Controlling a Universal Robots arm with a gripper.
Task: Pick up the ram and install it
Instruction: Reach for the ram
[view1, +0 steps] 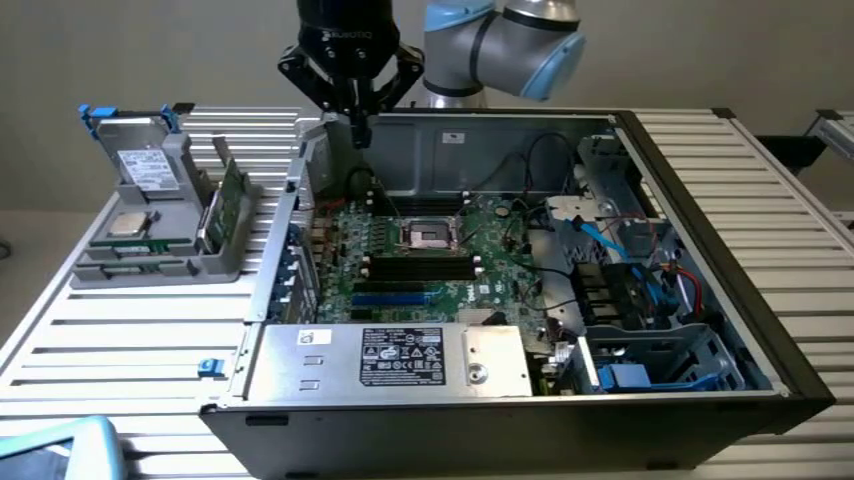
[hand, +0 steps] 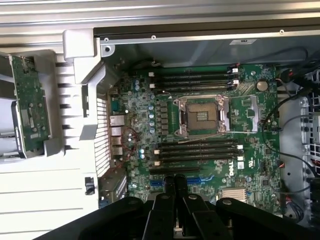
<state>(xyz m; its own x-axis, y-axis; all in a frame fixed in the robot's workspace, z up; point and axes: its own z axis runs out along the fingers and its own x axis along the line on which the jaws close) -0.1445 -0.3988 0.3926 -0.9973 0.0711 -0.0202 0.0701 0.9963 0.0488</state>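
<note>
One slatted table is carrying one open computer case, lying on its side with the interior facing up. Inside, one green motherboard is lying flat, bearing one square processor socket with two banks of black slots, one bank on either side of it. One silver box with a label is sitting along the case's near wall. Outside the case, at the exterior view's left, one grey holder is standing on the table, carrying four parts: one grey drive with a white label, one ram standing on its long edge in a slot, one small silver processor chip, and one green expansion card with a metal bracket. One arm is reaching in from behind the case, and its one gripper is hanging above the case's rear corner at the exterior view's left, its fingers pressed together and gripping nothing. The ram is sitting in the holder, apart from the gripper – lower and further to the exterior view's left, beyond the case wall.
</note>
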